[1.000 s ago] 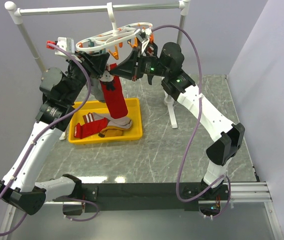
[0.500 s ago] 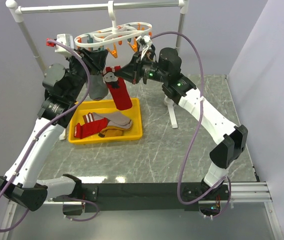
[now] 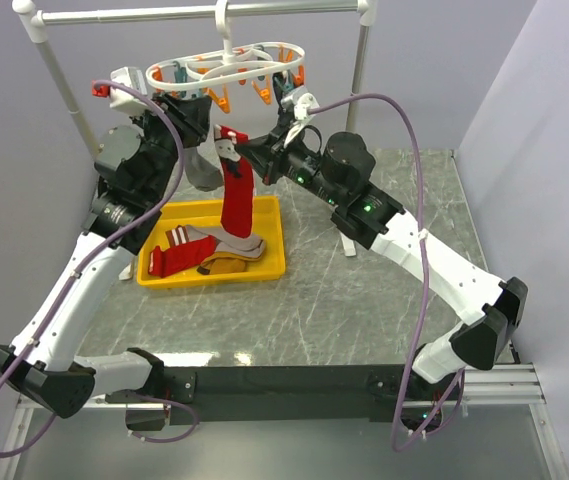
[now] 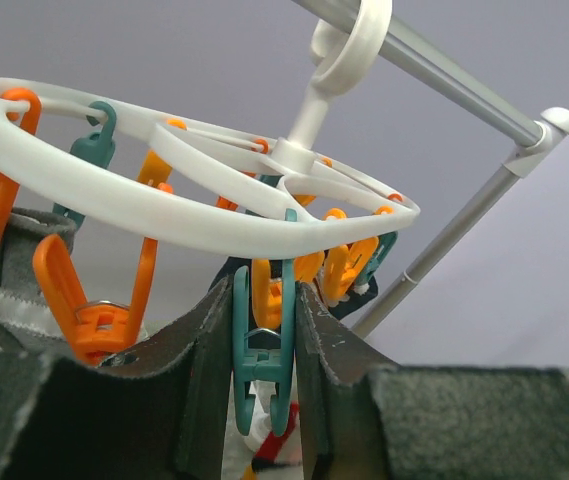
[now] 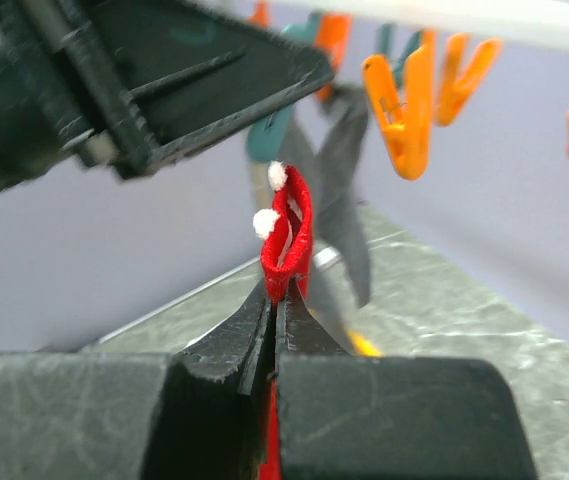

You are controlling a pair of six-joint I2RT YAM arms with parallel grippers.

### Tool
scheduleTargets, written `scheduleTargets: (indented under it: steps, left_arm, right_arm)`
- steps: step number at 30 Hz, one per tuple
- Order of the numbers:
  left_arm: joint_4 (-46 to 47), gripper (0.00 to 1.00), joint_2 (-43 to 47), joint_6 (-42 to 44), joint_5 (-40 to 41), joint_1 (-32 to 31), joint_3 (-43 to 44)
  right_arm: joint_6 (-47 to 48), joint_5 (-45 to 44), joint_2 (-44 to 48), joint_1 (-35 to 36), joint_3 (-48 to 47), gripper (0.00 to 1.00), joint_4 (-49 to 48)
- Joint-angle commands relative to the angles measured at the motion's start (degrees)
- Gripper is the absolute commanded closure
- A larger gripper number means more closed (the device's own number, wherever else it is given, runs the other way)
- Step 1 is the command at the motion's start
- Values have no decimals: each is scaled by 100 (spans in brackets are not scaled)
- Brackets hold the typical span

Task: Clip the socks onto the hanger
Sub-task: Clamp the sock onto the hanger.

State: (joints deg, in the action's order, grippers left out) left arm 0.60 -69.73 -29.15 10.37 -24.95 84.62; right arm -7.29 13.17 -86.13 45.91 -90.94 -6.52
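two red socks, two grey socks, one mustard sock, one hanger, one yellow tray.

Up at the top of the overhead frame, a white pole-and-rail stand runs left to right: a grey bar between white corner joints, with the right post dropping to a foot just right of centre. Left of centre, a yellow tray sits flat on the grey marbled table. A plain lilac-grey wall fills the back, and a paler panel runs down the right edge. In the left wrist view, that bar slants across the upper right corner.
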Motion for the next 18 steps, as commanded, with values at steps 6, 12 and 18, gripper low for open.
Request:
scheduleTargets:
  steps: [6,12,18]
  left_arm:
    - [-42,71,-145,-38,1510,-651,441]
    - [-271,71,-181,-425,1889,-739,503]
    - [-376,72,-251,-662,2250,-845,608]
  right_arm:
    - [667,-1747,70,471,-47,100,-490]
    - [975,-2248,52,586,14,100,-516]
    - [1265,-2844,-9,796,49,100,-701]
